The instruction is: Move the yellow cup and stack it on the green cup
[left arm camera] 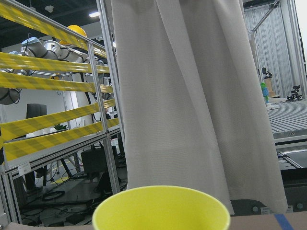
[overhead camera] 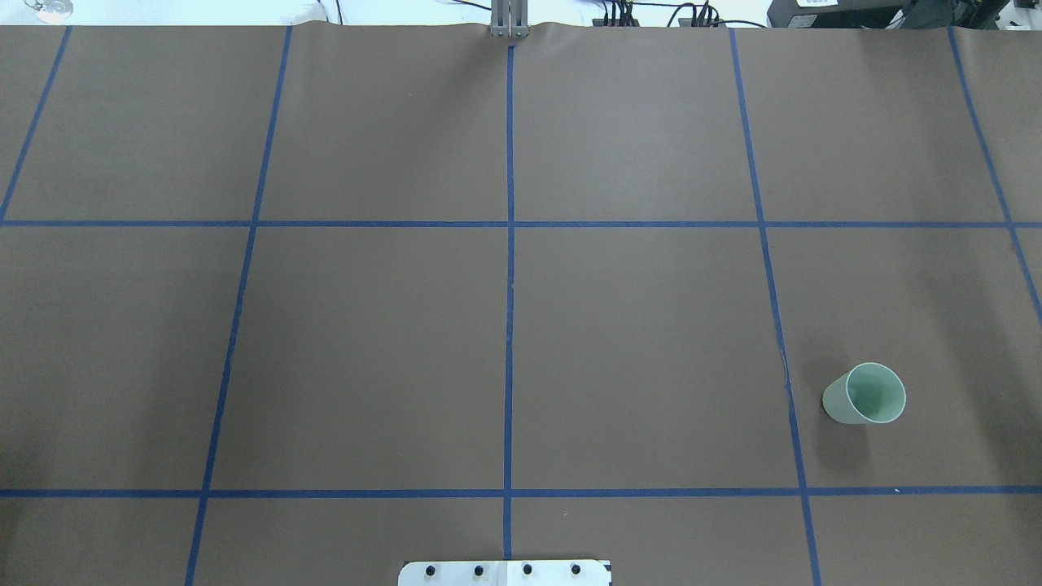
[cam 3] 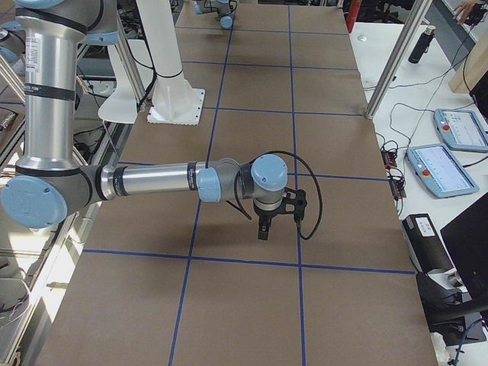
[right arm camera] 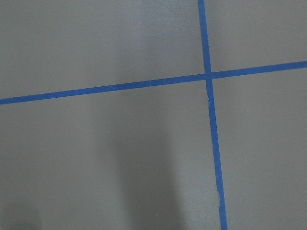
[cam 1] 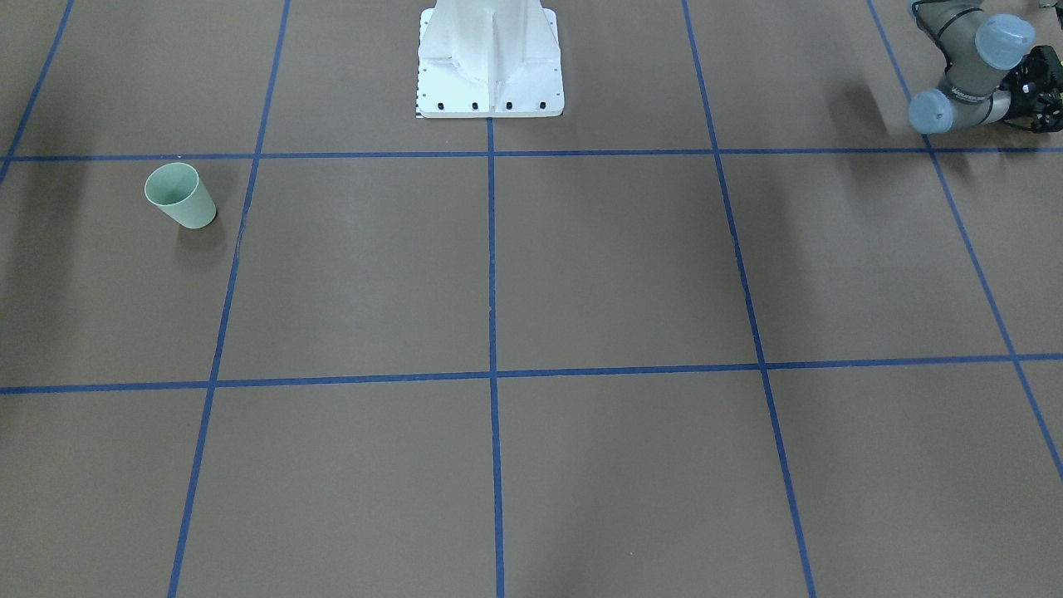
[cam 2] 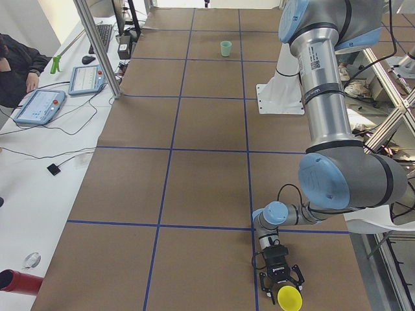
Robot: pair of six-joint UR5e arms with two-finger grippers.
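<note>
The yellow cup (cam 2: pixel 289 298) stands upright at the table's near end in the exterior left view. Its rim fills the bottom of the left wrist view (left arm camera: pixel 160 208). My left gripper (cam 2: pixel 283 286) is low and level right at the cup, with its fingers at the cup's sides; I cannot tell whether it grips. Only the left arm (cam 1: pixel 967 79) shows at the edge of the front view. The green cup (cam 1: pixel 180 195) stands upright on my right side and also shows in the overhead view (overhead camera: pixel 864 395). My right gripper (cam 3: pixel 263 227) points down over bare table, empty; it is open.
The white robot base (cam 1: pixel 490 62) stands at the table's middle back edge. Blue tape lines (right arm camera: pixel 208 76) mark a grid on the brown table. Tablets (cam 2: pixel 39 107) and a metal post (cam 2: pixel 97 45) are on the operators' side. A grey curtain (left arm camera: pixel 192 96) hangs beyond the left end.
</note>
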